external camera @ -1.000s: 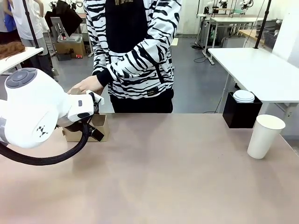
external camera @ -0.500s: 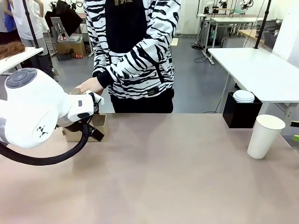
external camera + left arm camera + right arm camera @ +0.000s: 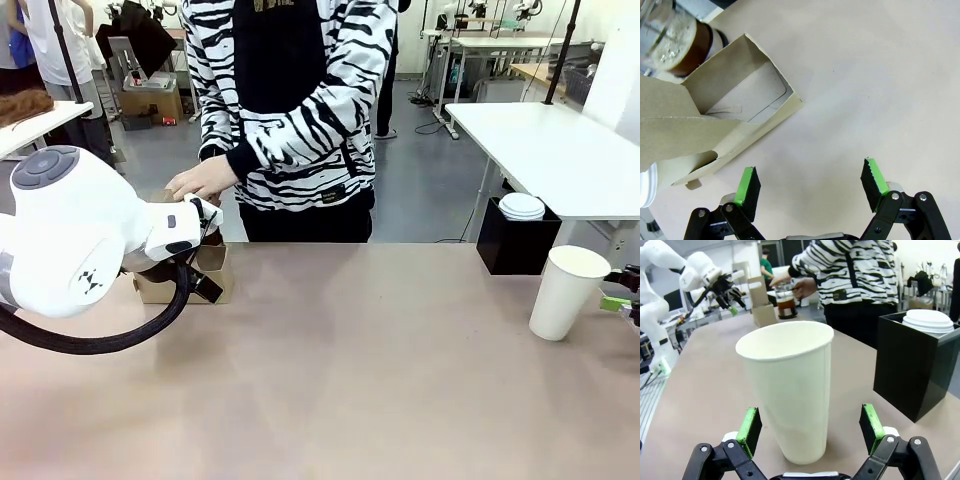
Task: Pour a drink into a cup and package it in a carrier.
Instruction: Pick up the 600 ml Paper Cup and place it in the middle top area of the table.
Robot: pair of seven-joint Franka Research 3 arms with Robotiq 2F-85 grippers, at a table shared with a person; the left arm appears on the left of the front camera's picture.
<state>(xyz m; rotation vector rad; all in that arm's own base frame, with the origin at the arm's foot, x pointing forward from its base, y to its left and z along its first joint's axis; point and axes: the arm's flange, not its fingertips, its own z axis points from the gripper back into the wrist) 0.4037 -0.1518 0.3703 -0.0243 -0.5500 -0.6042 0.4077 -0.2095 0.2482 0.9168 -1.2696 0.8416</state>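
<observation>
- The white paper cup (image 3: pixel 568 290) stands upright near the table's right edge, its long axis vertical, its open mouth up and its narrower base on the tabletop.
- The right gripper (image 3: pixel 810 430) hangs level with the cup and is lined up on it, jaws spread wide; its green pads (image 3: pixel 871 427) sit short of the cup's sides, holding nothing.
- Just behind the cup, a black box (image 3: pixel 517 245) at the table's far edge carries a stack of white cup (image 3: pixel 522 206) lids on top.
- Well apart, at the far left of the beige table (image 3: pixel 360 370), the brown cardboard carrier (image 3: pixel 730 115) rests flat, its slots opening upward and its handle divider upright.
- The left gripper (image 3: pixel 810 182) hovers over the bare tabletop beside the carrier, pointing down, jaws wide apart and empty, one pad close to the carrier's near wall without touching it.
- The glass jug (image 3: pixel 785 300) is upright just beyond the carrier, with the dark brown drink (image 3: pixel 786 305) filling its lower part.
- A person's hand (image 3: pixel 802 287), in a black-and-white striped sleeve, is at the jug; whether the jug rests on the table or is lifted cannot be told.
</observation>
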